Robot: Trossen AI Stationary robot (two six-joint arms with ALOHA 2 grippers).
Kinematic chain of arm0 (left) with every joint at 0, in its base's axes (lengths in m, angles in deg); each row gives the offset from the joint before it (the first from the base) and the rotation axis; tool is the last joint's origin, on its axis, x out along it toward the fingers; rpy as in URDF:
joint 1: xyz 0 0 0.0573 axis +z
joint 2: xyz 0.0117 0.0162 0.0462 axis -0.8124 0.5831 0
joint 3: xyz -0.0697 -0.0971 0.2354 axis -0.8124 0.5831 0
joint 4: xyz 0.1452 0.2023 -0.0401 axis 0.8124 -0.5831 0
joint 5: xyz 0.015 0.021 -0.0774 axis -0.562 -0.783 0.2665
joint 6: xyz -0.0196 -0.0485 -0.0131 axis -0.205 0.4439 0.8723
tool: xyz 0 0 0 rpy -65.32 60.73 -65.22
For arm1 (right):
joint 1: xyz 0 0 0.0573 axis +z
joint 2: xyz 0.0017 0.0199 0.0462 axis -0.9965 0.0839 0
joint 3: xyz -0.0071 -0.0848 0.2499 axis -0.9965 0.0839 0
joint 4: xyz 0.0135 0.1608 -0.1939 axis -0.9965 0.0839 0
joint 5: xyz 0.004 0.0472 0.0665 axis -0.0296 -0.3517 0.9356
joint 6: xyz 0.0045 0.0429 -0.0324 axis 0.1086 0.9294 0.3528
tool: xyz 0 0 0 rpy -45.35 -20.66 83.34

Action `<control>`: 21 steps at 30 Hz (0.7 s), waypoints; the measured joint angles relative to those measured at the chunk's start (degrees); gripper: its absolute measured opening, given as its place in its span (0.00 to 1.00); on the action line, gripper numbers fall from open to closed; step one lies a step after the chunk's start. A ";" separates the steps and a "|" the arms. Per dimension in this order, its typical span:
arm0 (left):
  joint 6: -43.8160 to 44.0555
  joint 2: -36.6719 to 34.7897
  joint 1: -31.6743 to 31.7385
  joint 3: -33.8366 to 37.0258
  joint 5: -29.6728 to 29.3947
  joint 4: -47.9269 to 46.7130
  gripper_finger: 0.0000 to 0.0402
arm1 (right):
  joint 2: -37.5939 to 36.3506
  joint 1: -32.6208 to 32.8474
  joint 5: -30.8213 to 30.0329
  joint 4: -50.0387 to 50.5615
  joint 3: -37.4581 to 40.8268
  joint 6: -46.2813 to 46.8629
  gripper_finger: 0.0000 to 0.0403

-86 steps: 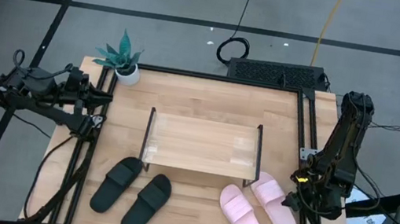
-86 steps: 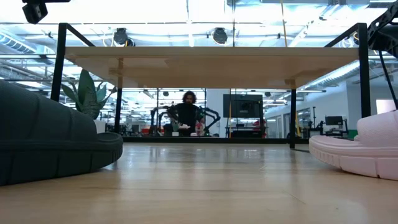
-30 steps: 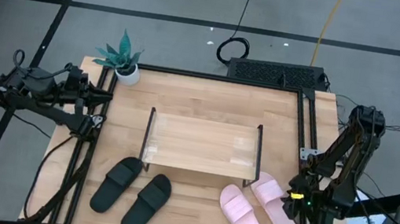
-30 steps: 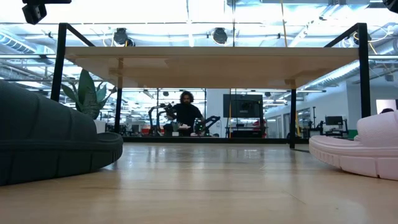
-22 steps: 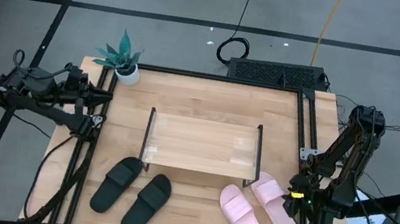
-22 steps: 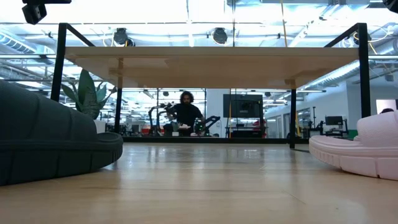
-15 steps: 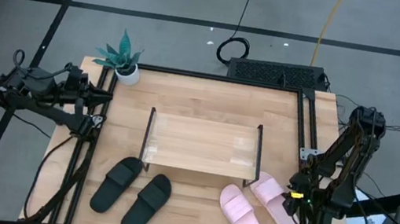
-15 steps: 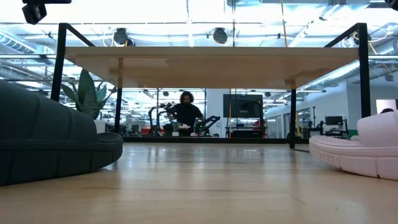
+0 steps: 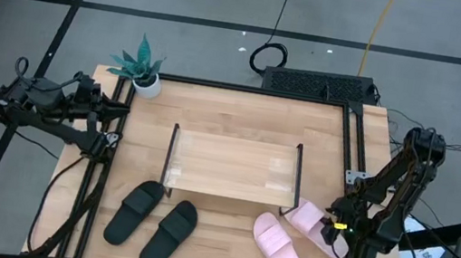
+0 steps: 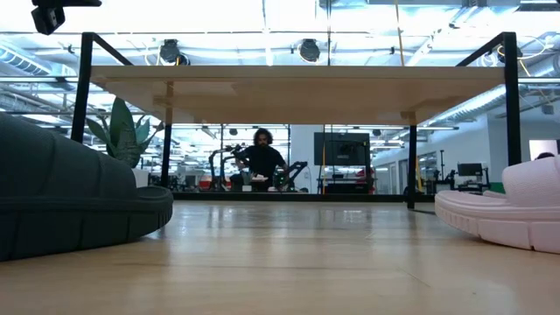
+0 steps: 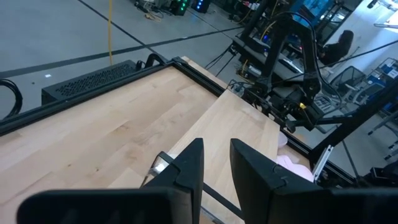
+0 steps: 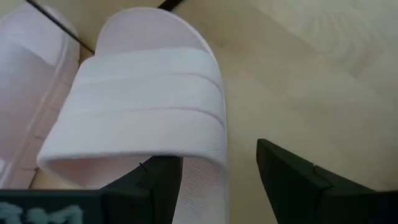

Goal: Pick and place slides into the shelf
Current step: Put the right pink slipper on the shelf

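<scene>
Two black slides (image 9: 134, 212) (image 9: 170, 230) lie sole-down near the table's near-left edge. The pink pair lies near-right, the left pink slide (image 9: 280, 250) beside the right pink slide (image 9: 307, 217). The shelf (image 9: 234, 166) stands mid-table. My right gripper (image 9: 339, 237) is low over the right pink slide's heel end and open. In the right wrist view (image 12: 214, 152) one finger stands at the strap's (image 12: 143, 106) heel-side mouth, the other beside the sole. My left gripper (image 11: 216, 155) waits at the table's left edge (image 9: 116, 112), fingers narrowly apart. My right gripper straddles one side of the right pink slide's strap (image 12: 186, 146), coming slanting down from the heel end. One finger (image 12: 163, 177) is at the strap's mouth and the other finger (image 12: 292, 177) is over bare table. I cannot tell whether either touches the slide, which lies flat.
A potted plant (image 9: 142, 65) stands at the far-left corner. Black frame rails run along the table's left and right sides (image 9: 352, 143). The low view shows open space under the shelf board (image 10: 289, 92), and a person far off in the room (image 10: 261, 157).
My right gripper has moved a little toward the far edge and down onto the heel end of the right pink slide, now covering more of it. The right pink slide has shifted and turned a little; the other slides and the shelf have stayed in place.
</scene>
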 joint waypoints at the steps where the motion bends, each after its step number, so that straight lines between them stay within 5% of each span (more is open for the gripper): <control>1: 0.00 0.00 0.00 0.01 0.00 0.00 0.19 | 0.14 -0.31 -0.20 -0.08 0.17 -0.03 0.48; 21: -0.09 0.00 0.00 0.01 -0.02 -0.02 0.19 | -0.68 -4.42 -0.41 -8.37 4.86 -1.98 0.48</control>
